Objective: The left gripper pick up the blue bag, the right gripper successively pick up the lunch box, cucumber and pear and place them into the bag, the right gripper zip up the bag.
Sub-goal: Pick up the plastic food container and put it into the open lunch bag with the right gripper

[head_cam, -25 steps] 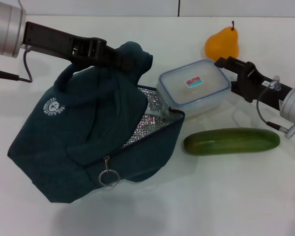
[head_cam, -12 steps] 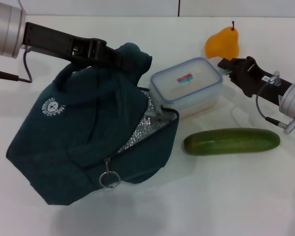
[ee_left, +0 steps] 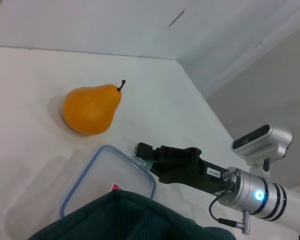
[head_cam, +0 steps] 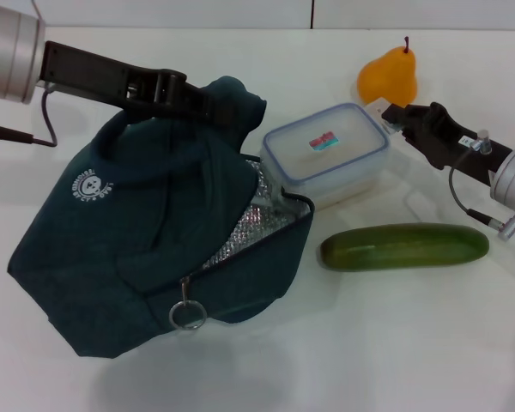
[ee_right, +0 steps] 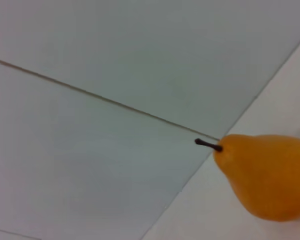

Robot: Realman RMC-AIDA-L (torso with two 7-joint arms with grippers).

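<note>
Your right gripper (head_cam: 391,114), clamped on the lunch box (head_cam: 327,154), must carry it left into the bag (head_cam: 154,232) your left gripper (head_cam: 208,103) pinches open.

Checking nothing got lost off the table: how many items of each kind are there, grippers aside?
Bags: 1, the blue bag
Containers: 1, the lunch box
Fruit: 1, the pear
Vegetables: 1, the cucumber
Total: 4

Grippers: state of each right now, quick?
Left gripper: shut on the bag, holding it up.
Right gripper: at the lunch box edge; gripping it.
</note>
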